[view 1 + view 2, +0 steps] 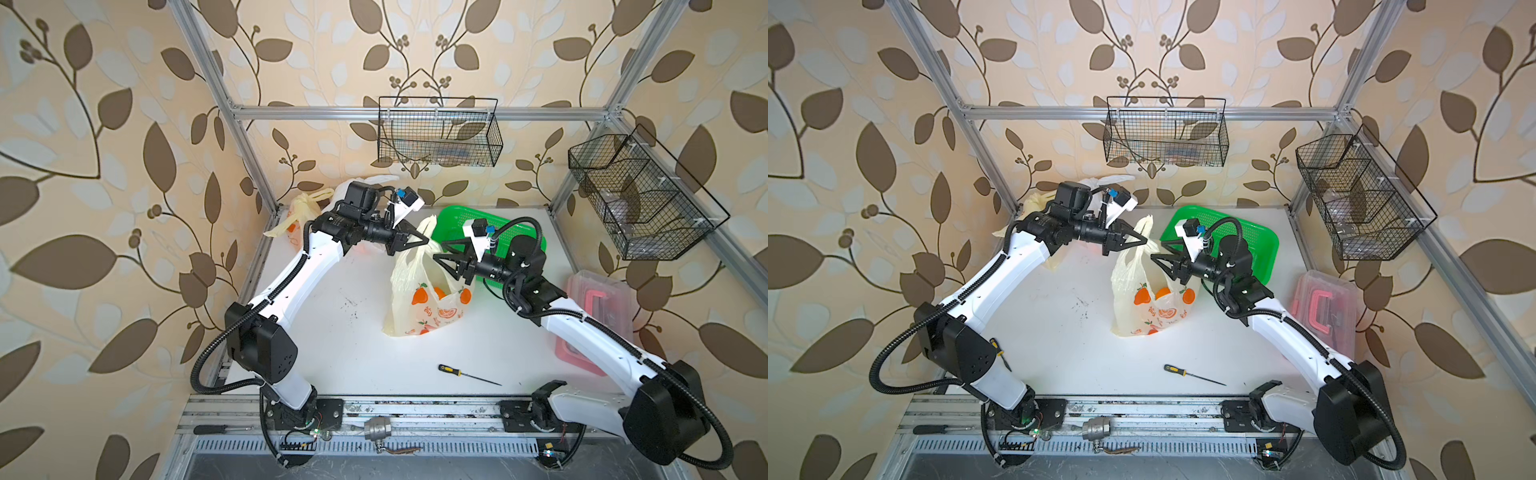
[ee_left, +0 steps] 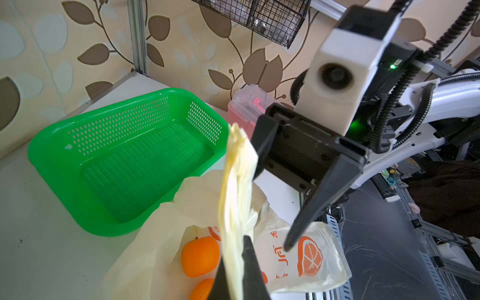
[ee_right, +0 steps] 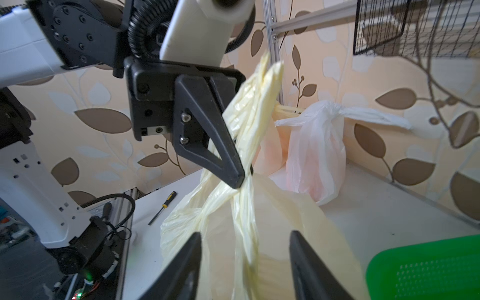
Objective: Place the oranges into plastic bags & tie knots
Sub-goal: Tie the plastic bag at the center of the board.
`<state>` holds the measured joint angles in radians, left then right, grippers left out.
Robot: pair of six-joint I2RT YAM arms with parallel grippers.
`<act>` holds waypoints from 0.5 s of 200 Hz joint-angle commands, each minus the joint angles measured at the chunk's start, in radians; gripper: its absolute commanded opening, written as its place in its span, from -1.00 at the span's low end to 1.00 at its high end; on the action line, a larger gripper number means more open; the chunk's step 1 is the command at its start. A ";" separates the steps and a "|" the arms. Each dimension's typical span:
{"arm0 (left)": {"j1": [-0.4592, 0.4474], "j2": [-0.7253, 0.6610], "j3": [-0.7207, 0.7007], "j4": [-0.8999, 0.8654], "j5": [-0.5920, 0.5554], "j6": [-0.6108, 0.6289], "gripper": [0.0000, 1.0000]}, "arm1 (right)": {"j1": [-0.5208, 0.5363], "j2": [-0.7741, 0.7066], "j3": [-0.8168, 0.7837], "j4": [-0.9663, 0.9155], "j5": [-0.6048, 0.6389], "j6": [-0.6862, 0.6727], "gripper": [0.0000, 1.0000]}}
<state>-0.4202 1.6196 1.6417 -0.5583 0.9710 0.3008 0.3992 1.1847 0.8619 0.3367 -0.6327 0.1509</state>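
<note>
One yellow fruit-print bag (image 1: 415, 307), oranges (image 2: 200, 255) inside, stands on the desk (image 1: 332, 340) beside the green basket (image 1: 457, 214).
Left jaws are clamped on its twisted handles (image 3: 246, 207); right jaws gape wide around the plastic.

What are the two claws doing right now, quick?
Left gripper: shut on the yellow bag's handle.
Right gripper: open, holding nothing.

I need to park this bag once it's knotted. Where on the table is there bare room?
Bare: the patch between the left arm and the yellow bag, and the strip between that bag and the screwdriver. Crowded: the far left corner with two tied bags, and the right side with the green basket and pink-handled box.
</note>
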 commanded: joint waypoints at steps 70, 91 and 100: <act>-0.014 -0.043 0.050 -0.131 0.048 0.181 -1.00 | -0.062 0.048 0.341 -0.379 -0.104 -0.535 1.00; -0.014 -0.026 0.096 -0.205 0.034 0.231 -1.00 | 0.005 -0.013 0.299 -0.408 0.071 -0.740 1.00; -0.014 -0.018 0.114 -0.225 0.014 0.245 -1.00 | 0.019 -0.033 0.283 -0.403 0.127 -0.809 1.00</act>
<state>-0.4267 1.6184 1.6741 -0.6994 1.0023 0.4599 0.3714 1.2186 1.1881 -0.0093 -0.6666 -0.3500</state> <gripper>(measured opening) 0.047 0.998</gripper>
